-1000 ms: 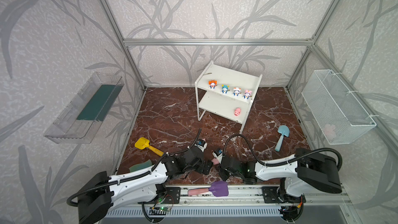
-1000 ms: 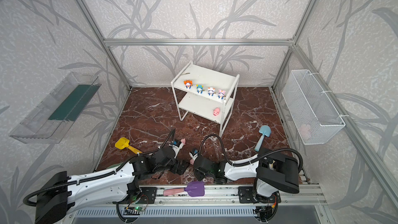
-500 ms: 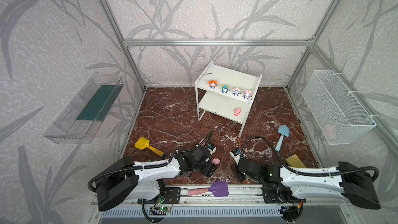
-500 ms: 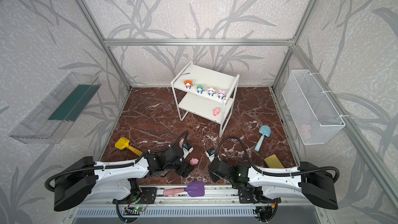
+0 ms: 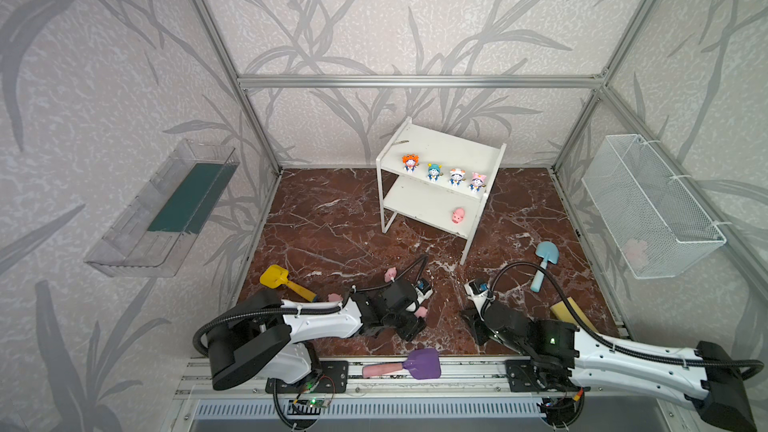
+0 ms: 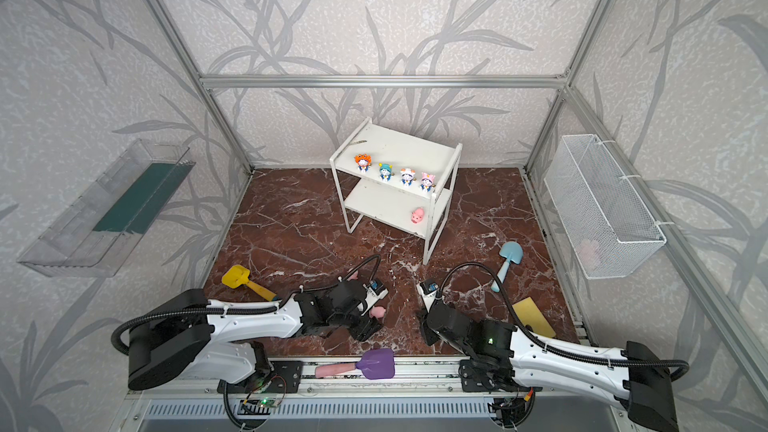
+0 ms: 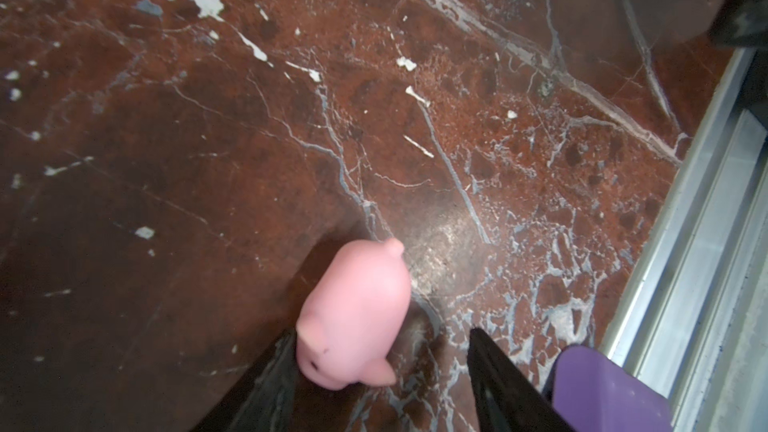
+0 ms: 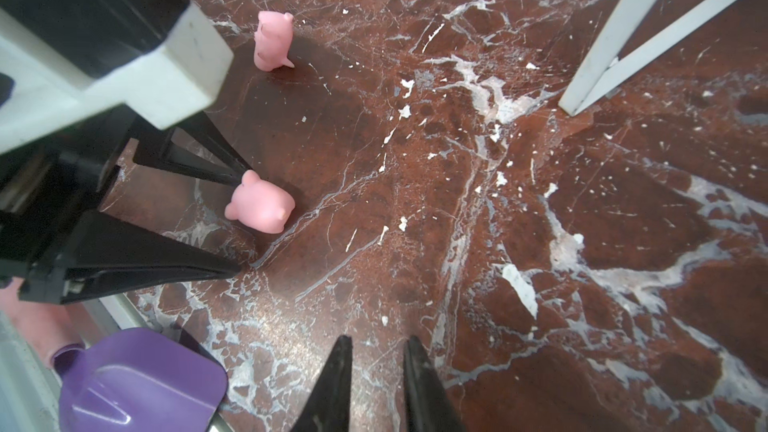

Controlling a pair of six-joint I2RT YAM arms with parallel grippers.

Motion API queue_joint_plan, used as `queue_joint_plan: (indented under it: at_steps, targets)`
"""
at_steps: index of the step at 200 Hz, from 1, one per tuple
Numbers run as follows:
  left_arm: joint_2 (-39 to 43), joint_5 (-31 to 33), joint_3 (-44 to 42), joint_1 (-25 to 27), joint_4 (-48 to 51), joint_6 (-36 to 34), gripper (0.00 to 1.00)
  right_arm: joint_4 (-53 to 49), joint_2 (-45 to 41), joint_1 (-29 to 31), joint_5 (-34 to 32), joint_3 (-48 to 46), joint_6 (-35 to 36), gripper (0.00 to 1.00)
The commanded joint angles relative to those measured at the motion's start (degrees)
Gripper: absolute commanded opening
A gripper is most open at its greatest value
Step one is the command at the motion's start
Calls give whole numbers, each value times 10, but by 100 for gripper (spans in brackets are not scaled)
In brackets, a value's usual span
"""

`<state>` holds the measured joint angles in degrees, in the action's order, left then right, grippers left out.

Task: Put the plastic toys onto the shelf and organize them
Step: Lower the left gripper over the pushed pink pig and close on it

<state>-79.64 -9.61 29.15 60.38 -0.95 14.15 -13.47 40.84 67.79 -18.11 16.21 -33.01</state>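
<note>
**Mia:** Right arm has pulled back to the right side. And the left gripper (image 7: 382, 338) has squeezed in closer around the pig (image 7: 353, 313).

**Tom:** Is it holding the pig?

**Mia:** Not yet, I think. The jaws are about half wide, one on each side. One finger (image 7: 282, 367) touches the pig by its face. The other finger has a gap beside it.

**Tom:** Where is the pig?

**Mia:** On the floor (image 5: 332, 222), near us, about in the middle. The purple shovel (image 5: 422, 363) lies just nearer, on the rail.

**Tom:** Will the pig be hard to pick up?

**Mia:** It looks tiny and light. It looks soft and squishy too, like rubber. But it is round and smooth, so it could pop out of the jaws. I would squeeze it across its fat tummy, not on an ear or a leg. A soft squeeze should do.

**Tom:** What about the right gripper (image 8: 377, 342)?

**Mia:** Almost shut, with nothing in it. It sits near us, on the right.

**Tom:** Any more pigs?

**Mia:** A second pig (image 5: 390, 273) stands a bit farther off, behind the left wrist. A third pig (image 5: 333, 297) is to the left, by the yellow shovel (image 5: 286, 280).

**Tom:** And the shelf (image 5: 449, 147)?

**Mia:** Far back, past the middle. Four figurines (image 5: 442, 172) stand in a row on top. One shelf pig (image 5: 459, 215) sits on the low board, at the right end.
</note>
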Motion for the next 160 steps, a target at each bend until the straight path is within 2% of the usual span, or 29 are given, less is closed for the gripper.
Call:
queue_joint_plan:
  at_steps: [1,19,45,82,107,135,160]
  targets:
    - [-5,-6,13,6,6,-13,56,-11,2,-3,-5,-5,7,24]
    - [-6,2,14,8,8,-15,54,-8,5,-3,-4,-4,8,24]
    - [-15,17,18,7,9,-18,70,-7,5,-4,-5,-5,10,24]
    - [-34,29,25,7,5,-27,73,-6,4,-4,-5,-5,9,24]
    - [-41,21,30,8,9,-33,65,-8,1,-4,-4,-3,12,24]
    - [-28,28,29,12,20,-37,51,-10,2,-3,0,4,21,25]
    - [-9,38,30,14,36,-41,42,-9,1,-4,3,10,32,33]
